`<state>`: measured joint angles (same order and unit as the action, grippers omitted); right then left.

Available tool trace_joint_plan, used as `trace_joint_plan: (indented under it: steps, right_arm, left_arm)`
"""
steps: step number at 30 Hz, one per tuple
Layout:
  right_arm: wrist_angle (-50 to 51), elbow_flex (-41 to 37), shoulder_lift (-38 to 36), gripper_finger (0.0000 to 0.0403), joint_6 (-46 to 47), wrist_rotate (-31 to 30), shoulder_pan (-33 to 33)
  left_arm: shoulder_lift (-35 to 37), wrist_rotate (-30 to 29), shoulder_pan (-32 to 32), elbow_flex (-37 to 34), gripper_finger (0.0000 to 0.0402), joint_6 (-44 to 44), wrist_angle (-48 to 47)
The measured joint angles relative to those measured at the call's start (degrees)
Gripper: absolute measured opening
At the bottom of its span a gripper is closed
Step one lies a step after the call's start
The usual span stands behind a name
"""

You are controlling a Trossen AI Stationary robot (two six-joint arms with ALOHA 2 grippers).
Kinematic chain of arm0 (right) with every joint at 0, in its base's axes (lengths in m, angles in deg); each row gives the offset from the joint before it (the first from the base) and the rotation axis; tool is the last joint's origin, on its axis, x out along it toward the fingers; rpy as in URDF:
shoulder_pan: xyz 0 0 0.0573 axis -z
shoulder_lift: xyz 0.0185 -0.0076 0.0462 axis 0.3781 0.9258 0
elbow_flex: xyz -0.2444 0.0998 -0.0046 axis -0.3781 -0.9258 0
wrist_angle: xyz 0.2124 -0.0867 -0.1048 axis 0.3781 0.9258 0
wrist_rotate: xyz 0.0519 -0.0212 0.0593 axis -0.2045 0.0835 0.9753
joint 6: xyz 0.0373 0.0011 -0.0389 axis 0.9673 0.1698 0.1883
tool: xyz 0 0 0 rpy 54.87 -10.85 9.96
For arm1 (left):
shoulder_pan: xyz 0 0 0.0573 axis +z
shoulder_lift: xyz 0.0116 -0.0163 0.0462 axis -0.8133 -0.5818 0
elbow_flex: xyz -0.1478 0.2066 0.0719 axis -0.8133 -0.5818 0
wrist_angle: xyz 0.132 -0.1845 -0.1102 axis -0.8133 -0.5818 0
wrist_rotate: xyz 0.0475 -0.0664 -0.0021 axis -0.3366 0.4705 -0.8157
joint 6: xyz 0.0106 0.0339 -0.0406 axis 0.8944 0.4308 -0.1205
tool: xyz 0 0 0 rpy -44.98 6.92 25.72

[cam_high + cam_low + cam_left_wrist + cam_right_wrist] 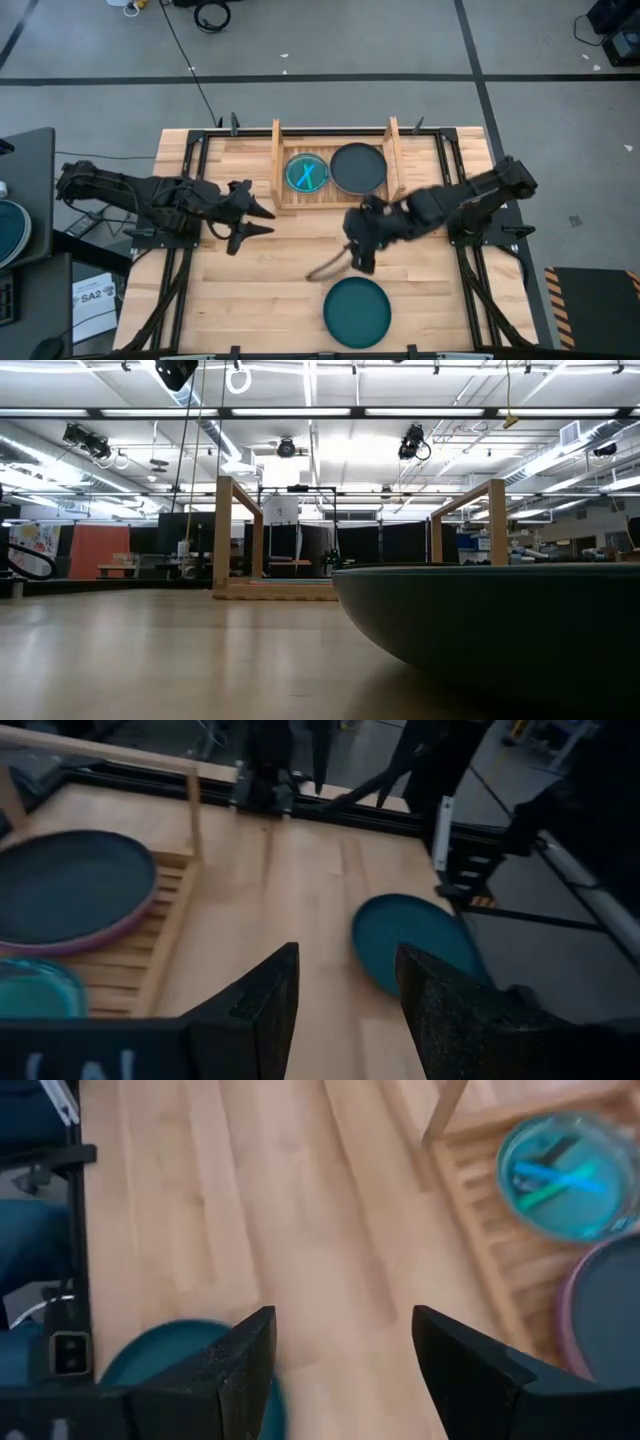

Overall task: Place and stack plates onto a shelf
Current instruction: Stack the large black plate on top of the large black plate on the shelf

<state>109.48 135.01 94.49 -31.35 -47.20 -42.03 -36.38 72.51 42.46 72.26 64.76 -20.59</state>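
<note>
We see the butcher-block table (250, 270) bearing the wooden shelf (278, 168) at its far edge. On the slats sit a dark plate (358, 167) with a purple rim and, beside it, a smaller cyan plate (306, 173). A dark teal plate (357, 311) lies alone near the front edge, well apart from the shelf. The right gripper (358, 252) hangs between shelf and teal plate, fingers (228, 1370) spread, holding nothing. The left gripper (262, 222) waits left of the shelf, fingers (262, 1010) likewise spread and empty.
</note>
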Motion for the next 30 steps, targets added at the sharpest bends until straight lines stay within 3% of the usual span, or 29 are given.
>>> trace_joint_plan:
  steps: [7, 13, 17, 30]
  right_arm:
    - [-0.43, -5.43, 0.03, 0.0239, 12.15, -4.74, -7.41]
    - [-2.62, -10.45, 0.03, 0.0239, 16.27, -4.47, -9.73]
    - [-4.48, -13.1, 0.04, 0.0239, 16.27, -4.19, -10.22]
    - [-4.41, -15.68, 0.11, 0.0239, 16.16, 0.74, -10.26]
  left_arm:
    - [-0.31, 0.01, -4.93, 0.0, 0.0174, -4.21, 0.09]
    - [-4.84, -2.53, -8.73, 0.0, 0.0174, -11.89, 0.36]
    - [-11.29, -5.37, -10.67, 0.0, 0.0174, -16.18, 3.59]
    - [-36.05, -5.82, -13.42, 0.02, 0.0174, -24.51, 28.98]
